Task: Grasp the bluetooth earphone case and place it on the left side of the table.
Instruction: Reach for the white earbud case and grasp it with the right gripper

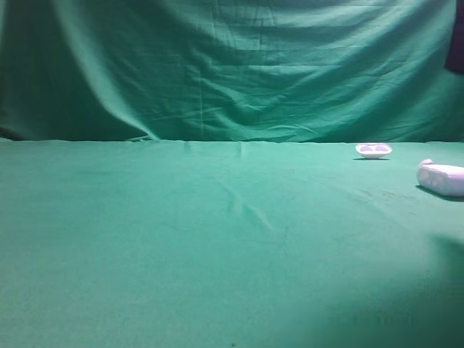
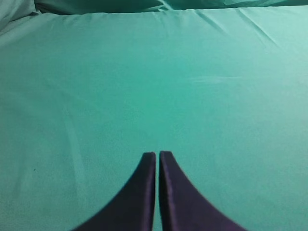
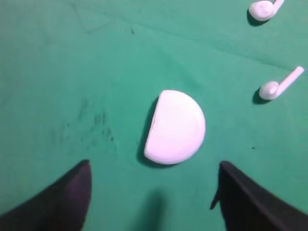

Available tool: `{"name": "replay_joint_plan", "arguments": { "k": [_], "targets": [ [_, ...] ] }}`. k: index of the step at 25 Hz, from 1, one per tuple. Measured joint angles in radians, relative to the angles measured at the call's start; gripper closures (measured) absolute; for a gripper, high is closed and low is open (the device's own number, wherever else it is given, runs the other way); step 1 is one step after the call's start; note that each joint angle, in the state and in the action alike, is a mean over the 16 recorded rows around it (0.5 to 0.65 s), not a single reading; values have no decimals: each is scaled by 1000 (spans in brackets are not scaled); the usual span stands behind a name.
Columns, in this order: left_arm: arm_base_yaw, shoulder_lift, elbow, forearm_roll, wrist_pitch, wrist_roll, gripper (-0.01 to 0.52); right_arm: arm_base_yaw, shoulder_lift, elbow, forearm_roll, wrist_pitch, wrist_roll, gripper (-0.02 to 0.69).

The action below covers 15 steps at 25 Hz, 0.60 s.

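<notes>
Your bluetooth earphone case (image 3: 175, 127) lies on the table (image 1: 181, 239), a glossy white piece that looks like a half-disc from the right wrist camera, with its straight edge toward 9 o'clock and its round edge toward 3 o'clock. In the high view you find it (image 1: 441, 178) at about 3 o'clock, close to the right edge of the picture, lying on its side on the green cloth.

Your right gripper (image 3: 154, 192) hangs over the case with its jaws spread wide. One dark finger (image 3: 62, 202) stands at 7 o'clock of the case and the other at 5 o'clock, and neither touches it. Nothing is held.

At 2 o'clock of the case, apart from it, lies a white earbud (image 3: 279, 86) with its stem pointing to 2 o'clock. A second earbud (image 3: 263, 9) lies farther off toward 1 o'clock, at the top edge of the wrist picture.

In the high view a shallow white dish (image 1: 373, 150) with two hollows sits at 10 o'clock of the case, nearer the backdrop (image 1: 232, 65), which hangs in green folds behind the table.

Your left gripper (image 2: 157, 156) shows only in its own wrist camera. Its two dark fingers stand pressed almost together, with a thin slit between them and nothing in it, over bare green cloth.
</notes>
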Motion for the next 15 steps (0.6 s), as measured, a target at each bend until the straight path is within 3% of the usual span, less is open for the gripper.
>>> {"name": "replay_joint_plan", "arguments": {
  "k": [7, 15],
  "targets": [
    [0, 0, 0, 0, 0, 0, 514, 0, 133, -55, -38, -4, 19, 51],
    [0, 0, 0, 0, 0, 0, 514, 0, 233, -82, -58, -10, 40, 73]
  ]
}}
